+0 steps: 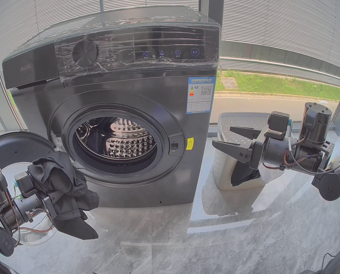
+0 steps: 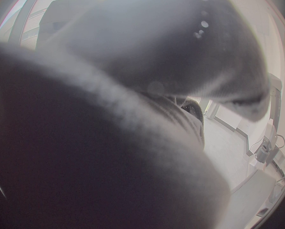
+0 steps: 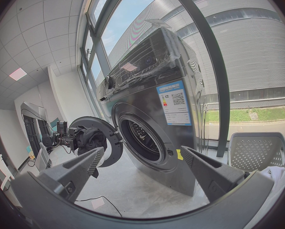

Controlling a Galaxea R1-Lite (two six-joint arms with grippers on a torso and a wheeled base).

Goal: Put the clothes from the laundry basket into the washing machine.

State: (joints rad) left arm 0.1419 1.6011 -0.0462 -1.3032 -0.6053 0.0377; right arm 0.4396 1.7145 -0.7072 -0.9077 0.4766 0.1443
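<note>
Found the left gripper (image 1: 53, 199) nearest, over the floor's near left corner, clamped on a dark grey garment (image 1: 65, 183), fingers buried in the cloth. Saw the garment bunched over the gripper and hanging below it, clear of the grey marbled floor (image 1: 170, 240), just in front of the open round door (image 1: 16, 147) and to the lower left of the drum opening. Caught that garment (image 2: 117, 137) pressed right up against the left wrist camera.

Found the right gripper (image 1: 222, 136) farther back on the right, holding nothing, fingers spread wide apart, pointing left toward the washing machine (image 1: 139, 80) and raised near the white laundry basket (image 1: 225, 170). Noted the basket standing on the floor just beside the machine's right side, with a dark piece of clothing (image 1: 244, 176) and a white cloth (image 3: 271, 174) in it.

Saw the front-loading machine standing at the floor's far edge, door swung out to the left, steel drum (image 1: 118, 141) exposed. Made out clear film wrapped over the control panel (image 1: 139, 52) and a label (image 1: 199, 95) at the front's upper right. Farthest off, glimpsed grass (image 1: 276, 84) and a ribbed building through the window (image 1: 284, 27).
</note>
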